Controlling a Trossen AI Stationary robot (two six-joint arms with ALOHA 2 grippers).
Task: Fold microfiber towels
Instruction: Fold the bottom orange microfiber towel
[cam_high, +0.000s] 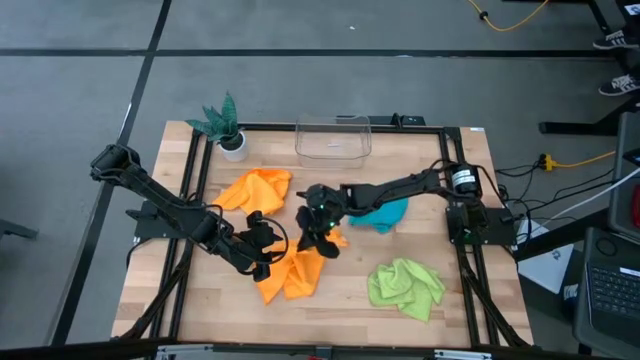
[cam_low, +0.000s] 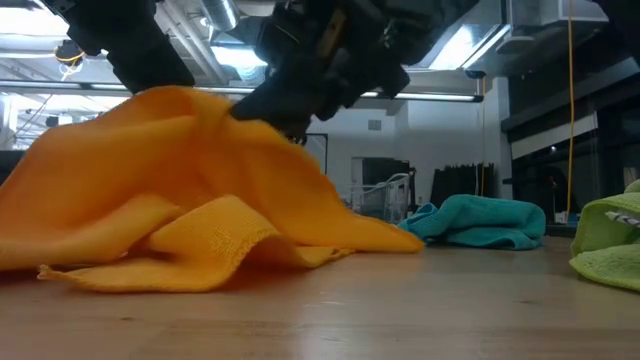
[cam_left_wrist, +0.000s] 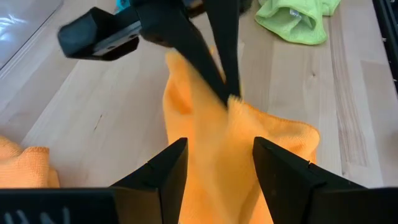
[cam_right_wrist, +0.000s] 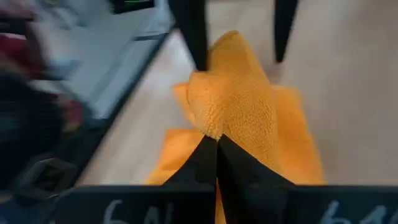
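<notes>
An orange microfiber towel (cam_high: 292, 278) lies front of centre, pulled up into a peak (cam_low: 180, 100). My right gripper (cam_high: 324, 242) reaches in from the right and is shut on it. My left gripper (cam_left_wrist: 217, 165) is open, one finger on each side of the raised cloth. Whether those fingers touch it, I cannot tell. A second orange towel (cam_high: 255, 188) lies crumpled behind the first. A teal towel (cam_high: 385, 213) lies bunched under the right arm. A lime green towel (cam_high: 405, 288) lies crumpled at the front right. My right gripper pinches a raised ridge of the orange towel (cam_left_wrist: 239, 107) between its two shut fingers (cam_left_wrist: 219, 68). The fingers slant down from above, from the table's right. The pinched part stands up off the table, and the towel's lower edges (cam_low: 200, 265) lie on the wood.
A potted green plant (cam_high: 225, 125) stands at the far left corner and a clear plastic bin (cam_high: 333, 140) at the far middle. A black frame (cam_high: 190, 200) runs around the wooden top. Bare wood shows between the orange and green towels.
</notes>
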